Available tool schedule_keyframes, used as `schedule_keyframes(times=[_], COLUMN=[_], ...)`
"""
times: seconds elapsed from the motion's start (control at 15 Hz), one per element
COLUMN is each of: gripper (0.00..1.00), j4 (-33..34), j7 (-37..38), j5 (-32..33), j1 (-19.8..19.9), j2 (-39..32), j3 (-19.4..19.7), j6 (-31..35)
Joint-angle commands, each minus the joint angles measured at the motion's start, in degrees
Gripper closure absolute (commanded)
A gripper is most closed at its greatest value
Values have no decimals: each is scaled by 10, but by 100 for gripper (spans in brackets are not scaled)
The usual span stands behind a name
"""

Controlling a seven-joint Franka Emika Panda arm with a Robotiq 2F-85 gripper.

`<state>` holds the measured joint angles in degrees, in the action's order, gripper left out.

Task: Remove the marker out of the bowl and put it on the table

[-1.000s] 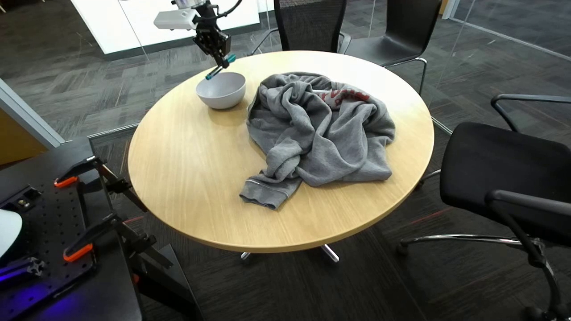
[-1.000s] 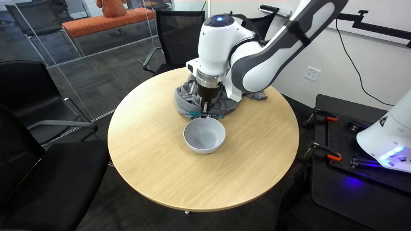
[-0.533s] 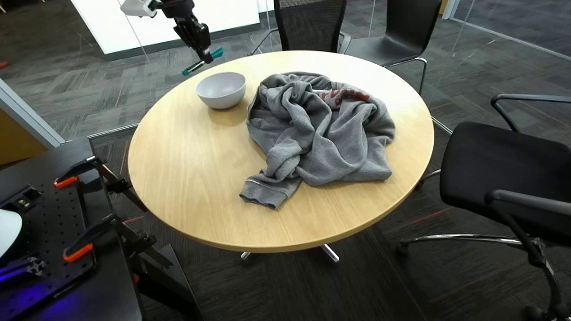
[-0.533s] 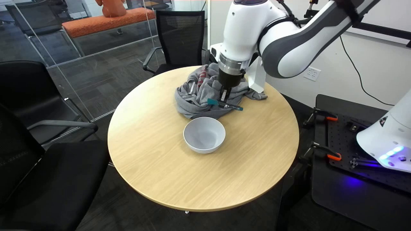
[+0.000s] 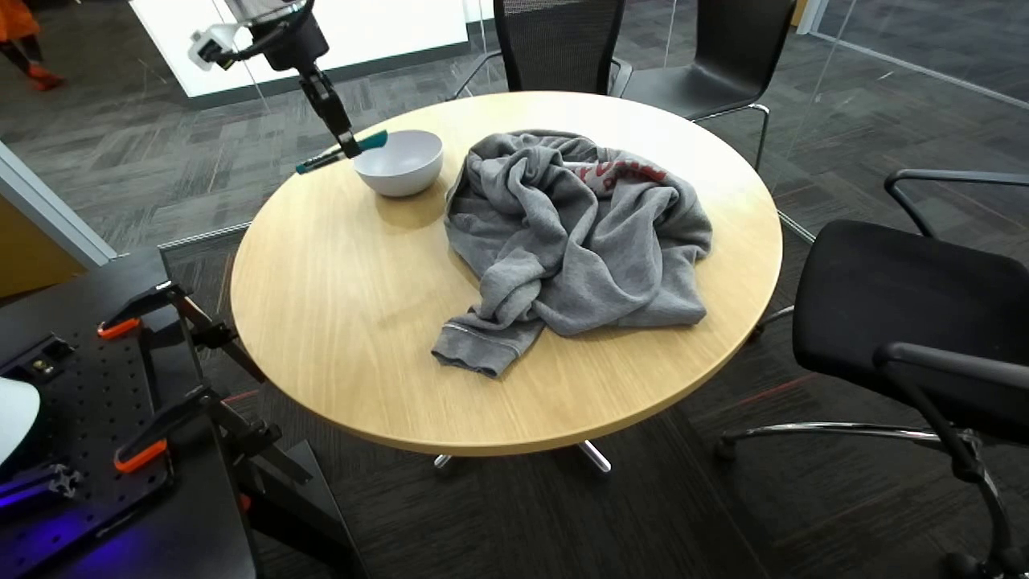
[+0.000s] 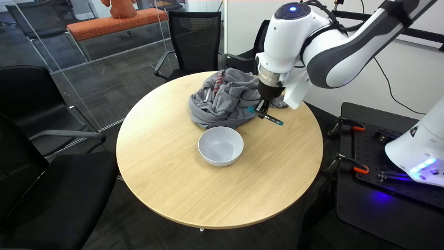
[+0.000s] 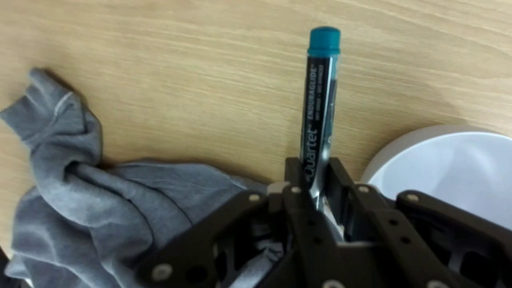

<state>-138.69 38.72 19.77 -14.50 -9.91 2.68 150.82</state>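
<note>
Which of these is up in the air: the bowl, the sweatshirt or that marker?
The teal-ended marker: the end effector grips it in the air, while the bowl and grey sweatshirt rest on the table.

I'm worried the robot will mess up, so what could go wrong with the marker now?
The marker looks round, so it might roll across the table once the hand lets go. The gray sweatshirt lies close by, so the marker could land on its folds. The bowl is near too and might get bumped.
</note>
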Motion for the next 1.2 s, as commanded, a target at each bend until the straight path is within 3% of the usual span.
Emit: schedule_keyframes(times=[0.0, 0.27, 0.6, 1.13], gripper=[95, 95, 95, 95], j4=[-24, -32, -38, -41], j7=[113, 182, 169, 149], j5=[32, 11, -39, -70], j1=[6, 21, 46, 41], j2=[11, -4, -46, -138], j3=[11, 8, 4, 38], j6=[-12, -30, 7, 174])
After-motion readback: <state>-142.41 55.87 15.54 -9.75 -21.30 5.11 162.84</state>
